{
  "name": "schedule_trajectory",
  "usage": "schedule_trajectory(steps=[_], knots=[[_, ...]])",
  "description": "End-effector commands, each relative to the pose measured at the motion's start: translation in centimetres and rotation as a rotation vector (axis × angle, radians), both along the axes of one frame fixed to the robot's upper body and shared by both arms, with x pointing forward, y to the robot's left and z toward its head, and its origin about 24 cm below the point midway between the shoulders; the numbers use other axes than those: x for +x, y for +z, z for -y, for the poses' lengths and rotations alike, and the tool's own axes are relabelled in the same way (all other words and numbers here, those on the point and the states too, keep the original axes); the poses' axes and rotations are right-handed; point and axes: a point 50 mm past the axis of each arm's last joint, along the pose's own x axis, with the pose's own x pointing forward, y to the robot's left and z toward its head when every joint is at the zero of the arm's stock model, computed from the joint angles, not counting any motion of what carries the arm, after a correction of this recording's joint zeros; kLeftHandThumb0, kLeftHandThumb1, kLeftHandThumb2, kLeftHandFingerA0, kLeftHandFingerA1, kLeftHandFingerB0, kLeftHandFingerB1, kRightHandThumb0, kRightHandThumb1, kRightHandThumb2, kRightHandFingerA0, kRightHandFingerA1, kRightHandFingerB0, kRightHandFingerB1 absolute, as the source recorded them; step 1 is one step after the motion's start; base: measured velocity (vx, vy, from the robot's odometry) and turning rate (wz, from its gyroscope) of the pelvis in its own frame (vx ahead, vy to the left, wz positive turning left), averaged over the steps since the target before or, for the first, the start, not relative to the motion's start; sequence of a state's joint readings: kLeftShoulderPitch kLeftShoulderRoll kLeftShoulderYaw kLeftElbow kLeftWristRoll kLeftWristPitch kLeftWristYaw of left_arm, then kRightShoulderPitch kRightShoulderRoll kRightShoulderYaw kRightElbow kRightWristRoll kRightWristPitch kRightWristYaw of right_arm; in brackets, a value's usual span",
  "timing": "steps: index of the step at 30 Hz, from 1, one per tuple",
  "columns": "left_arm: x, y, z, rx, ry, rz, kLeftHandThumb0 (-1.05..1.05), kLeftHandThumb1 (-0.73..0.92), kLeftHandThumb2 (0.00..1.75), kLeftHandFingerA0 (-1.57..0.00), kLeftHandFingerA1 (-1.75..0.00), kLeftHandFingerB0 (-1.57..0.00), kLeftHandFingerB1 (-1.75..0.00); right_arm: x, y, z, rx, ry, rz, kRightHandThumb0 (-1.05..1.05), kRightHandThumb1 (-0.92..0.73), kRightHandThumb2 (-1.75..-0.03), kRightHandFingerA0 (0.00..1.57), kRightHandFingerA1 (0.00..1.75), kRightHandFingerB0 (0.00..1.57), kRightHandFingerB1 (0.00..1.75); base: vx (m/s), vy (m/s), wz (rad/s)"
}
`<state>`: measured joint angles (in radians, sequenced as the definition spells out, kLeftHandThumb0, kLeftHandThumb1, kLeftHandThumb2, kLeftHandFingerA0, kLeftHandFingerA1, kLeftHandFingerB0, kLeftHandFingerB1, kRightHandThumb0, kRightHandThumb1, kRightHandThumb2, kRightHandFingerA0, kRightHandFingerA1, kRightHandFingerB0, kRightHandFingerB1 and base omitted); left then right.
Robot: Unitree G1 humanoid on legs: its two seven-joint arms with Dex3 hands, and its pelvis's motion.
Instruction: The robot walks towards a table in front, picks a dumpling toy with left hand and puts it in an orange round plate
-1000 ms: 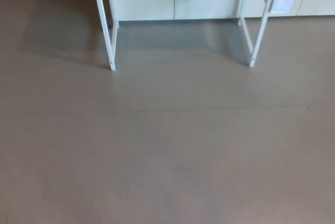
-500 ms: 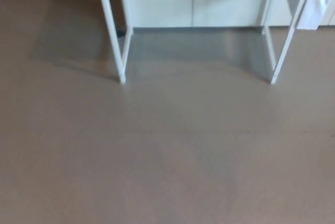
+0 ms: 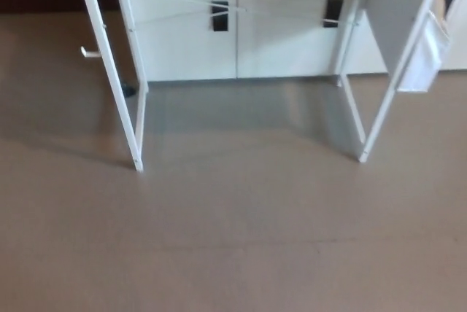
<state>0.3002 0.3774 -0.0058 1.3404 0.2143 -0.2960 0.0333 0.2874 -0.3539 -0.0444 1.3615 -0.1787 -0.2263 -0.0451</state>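
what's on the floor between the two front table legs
Nothing: in the head view, bare floor runs from the left front leg to the right front leg.

White legs stand on a bare brown floor. Behind them are pale cabinet doors with dark handles; one is marked "2D04". Thin white cross-braces run between the legs.

Table legs on floor, cabinets behind

Smooth matt grey-brown floor, white painted metal-looking table legs, smooth pale cabinet doors
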Motion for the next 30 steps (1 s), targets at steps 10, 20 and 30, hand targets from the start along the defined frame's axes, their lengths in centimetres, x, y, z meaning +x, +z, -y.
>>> schedule_trajectory(steps=[10,20,30], knots=[[0.14,0.06,-0.07,0.015,-0.033,-0.001,-0.28,0.58,0.58,-0.79,-0.78,-0.38,-0.33,0.77,0.03,0.19,-0.004,-0.008,0.029,-0.51,-0.53,-0.78,0.72,0.59,0.35,0.45,0.50,-0.042,0.12],[-0.23,0.16,-0.19,0.014,-0.033,-0.015,-0.29,0.60,0.58,-0.79,-0.77,-0.38,-0.33,0.67,-0.03,0.09,-0.001,0.028,0.001,-0.51,-0.54,-0.79,0.73,0.59,0.35,0.45,0.46,0.125,-0.19],[-0.36,0.24,-0.31,0.017,-0.053,-0.030,-0.35,0.59,0.58,-0.79,-0.69,-0.38,-0.33,0.62,-0.03,0.05,0.011,0.005,0.014,-0.51,-0.54,-0.80,0.68,0.58,0.35,0.45,0.24,0.029,0.08]])
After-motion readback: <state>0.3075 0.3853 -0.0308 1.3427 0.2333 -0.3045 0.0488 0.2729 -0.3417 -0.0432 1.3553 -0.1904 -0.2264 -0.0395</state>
